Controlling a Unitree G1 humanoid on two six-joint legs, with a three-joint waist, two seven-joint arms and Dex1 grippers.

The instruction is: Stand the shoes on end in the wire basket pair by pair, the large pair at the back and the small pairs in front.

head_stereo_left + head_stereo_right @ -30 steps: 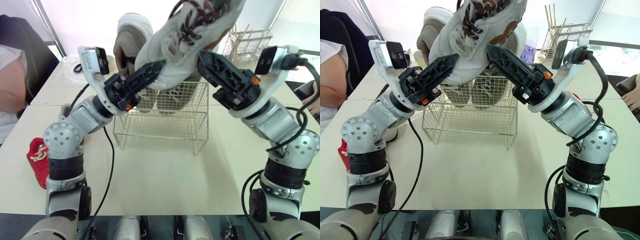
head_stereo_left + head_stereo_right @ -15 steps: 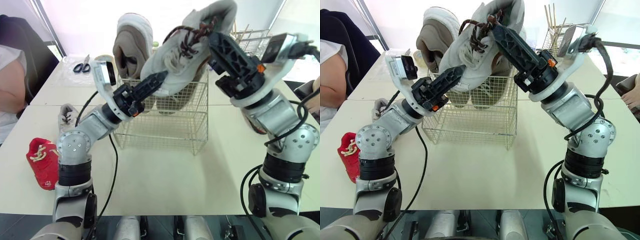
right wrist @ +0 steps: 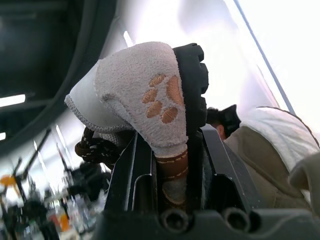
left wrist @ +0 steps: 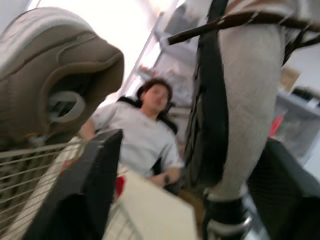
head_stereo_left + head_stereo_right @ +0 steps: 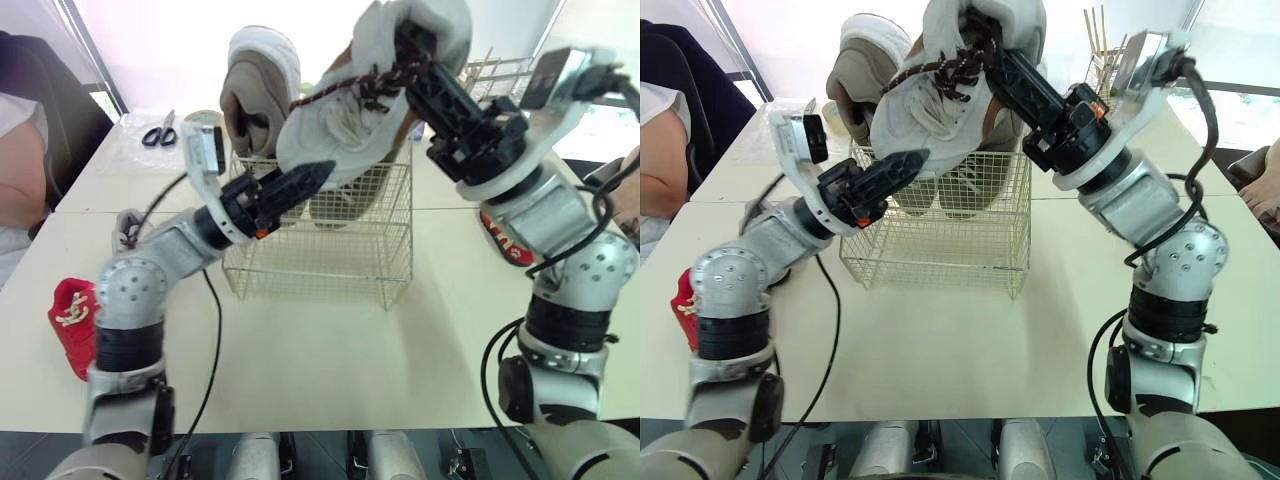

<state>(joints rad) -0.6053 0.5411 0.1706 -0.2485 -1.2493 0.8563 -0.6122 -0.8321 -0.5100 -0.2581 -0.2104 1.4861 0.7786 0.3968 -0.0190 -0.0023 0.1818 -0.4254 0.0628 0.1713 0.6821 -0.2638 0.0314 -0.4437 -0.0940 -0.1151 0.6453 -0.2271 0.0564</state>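
left eye view: the right gripper (image 5: 410, 50) holds a small grey shoe (image 5: 335, 135) above the wire basket (image 5: 330, 255), its long axis slanted, toe down toward the left gripper (image 5: 318, 172), heel up; the large pair stands on end at the basket's back. left wrist view: that gripper's fingers (image 4: 75, 200) are spread either side of the shoe. right wrist view: the fingers (image 3: 132, 175) pinch the shoe's side

The pale table (image 5: 330, 350) bears the wire basket (image 5: 330, 252), a red shoe (image 5: 72, 312) near its left edge, and scissors (image 5: 157, 133) behind.
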